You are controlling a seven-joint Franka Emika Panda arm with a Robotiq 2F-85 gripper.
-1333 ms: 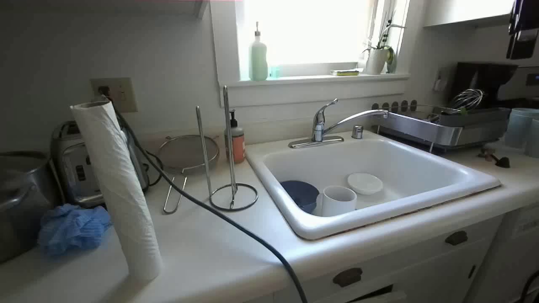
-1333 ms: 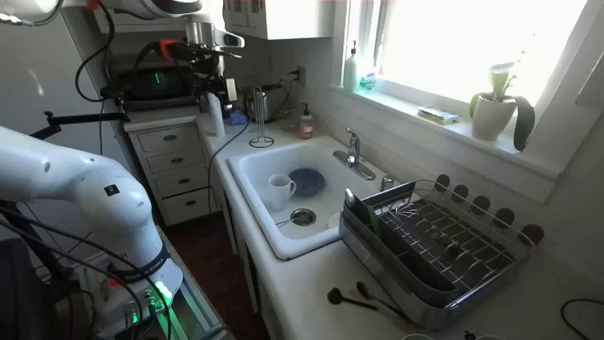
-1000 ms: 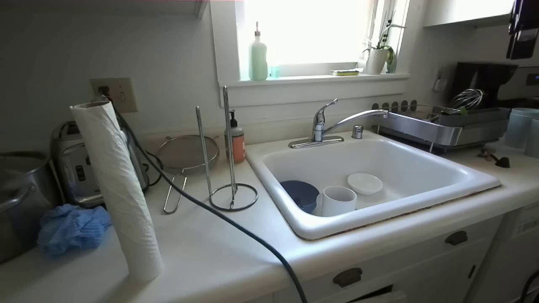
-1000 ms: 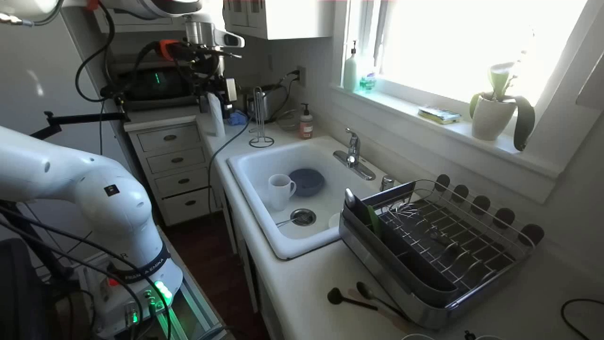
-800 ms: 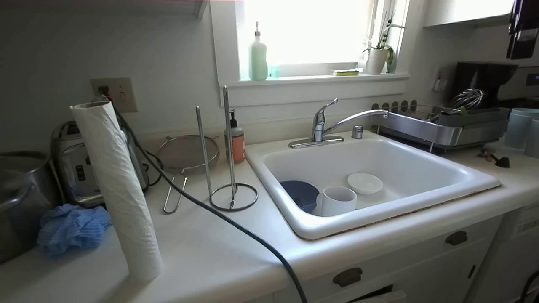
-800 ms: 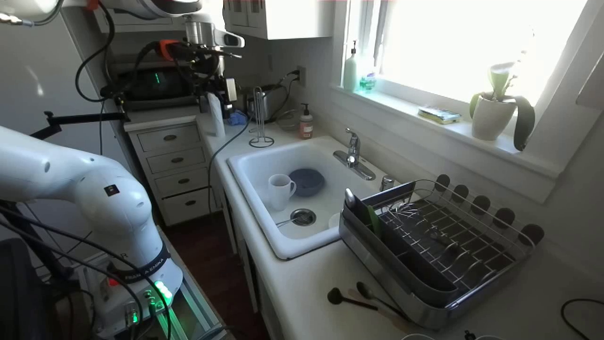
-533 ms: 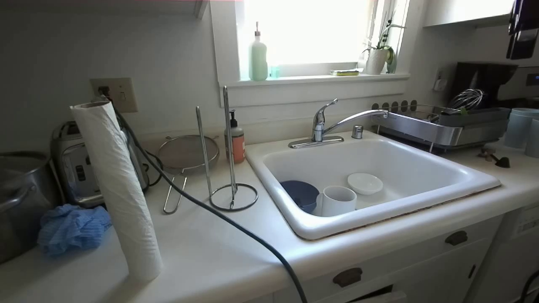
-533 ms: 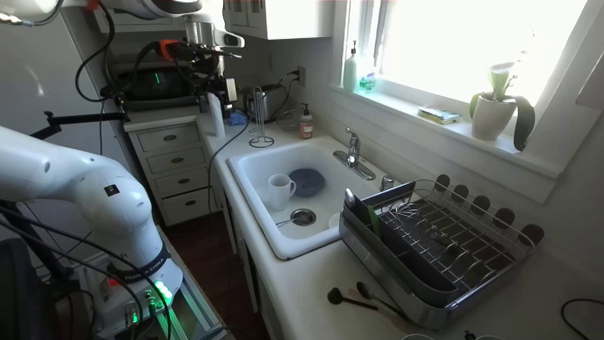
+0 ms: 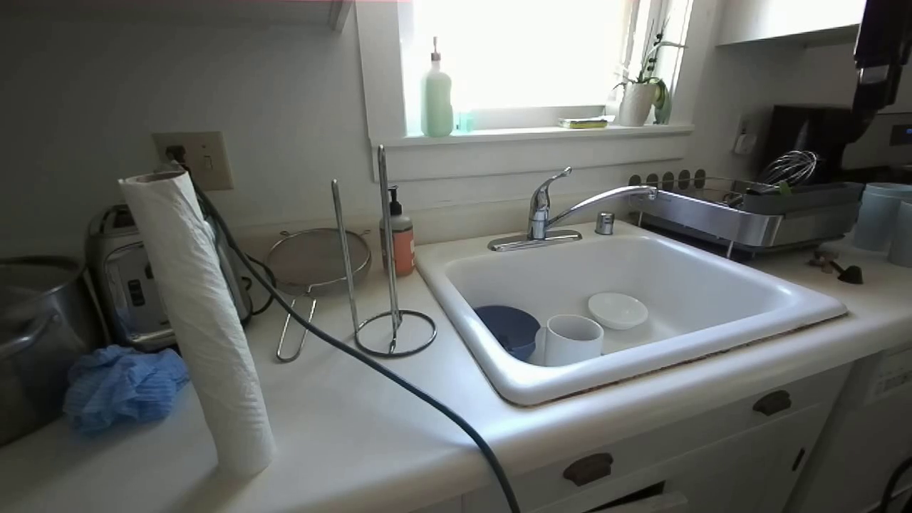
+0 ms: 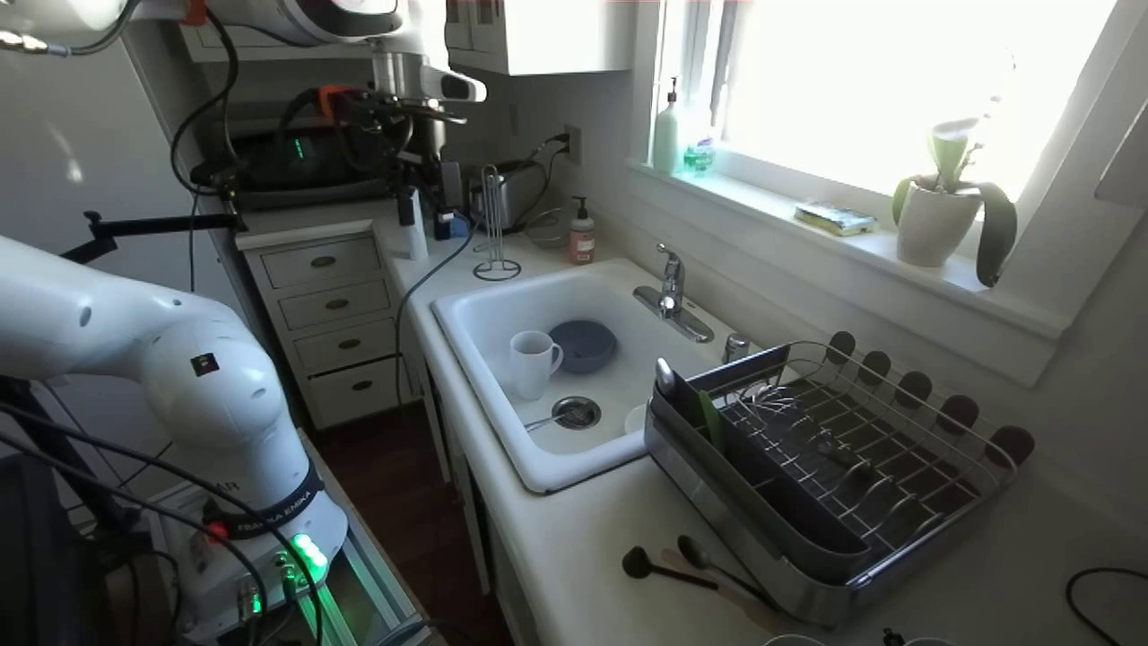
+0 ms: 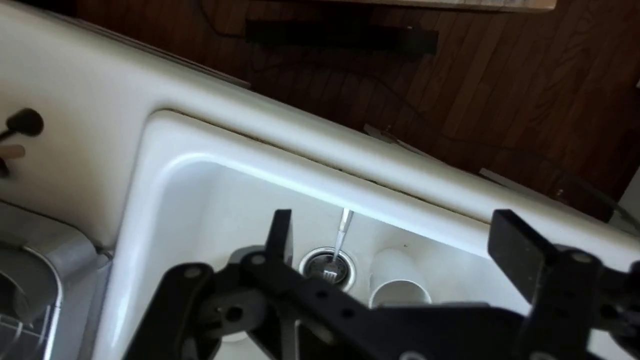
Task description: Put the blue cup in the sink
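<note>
The blue cup (image 9: 880, 221) is a pale, light-blue tumbler at the right edge of an exterior view, on the counter beyond the drying rack. A similar pale tumbler stands partly cut off in front of it. The cup is not in the wrist view. The sink (image 9: 677, 367) is a white basin, also in an exterior view (image 10: 480, 395) and the wrist view (image 11: 280, 167). My gripper (image 11: 392, 222) is open and empty, above the sink area, its fingers wide apart. In an exterior view it (image 10: 424, 220) hangs high, pointing down.
The sink holds a white mug (image 10: 531, 363), a dark blue bowl (image 10: 583, 345), a white dish (image 9: 618, 311) and a fork. A chrome faucet (image 9: 539, 217) stands behind it. The drying rack (image 10: 700, 489) and black utensils (image 10: 668, 570) lie beside it. A paper towel roll (image 9: 199, 320) stands on the counter.
The arm and gripper have moved down and to the right in an exterior view. A dark part of the gripper hangs lower at the top right of an exterior view. The objects have not moved.
</note>
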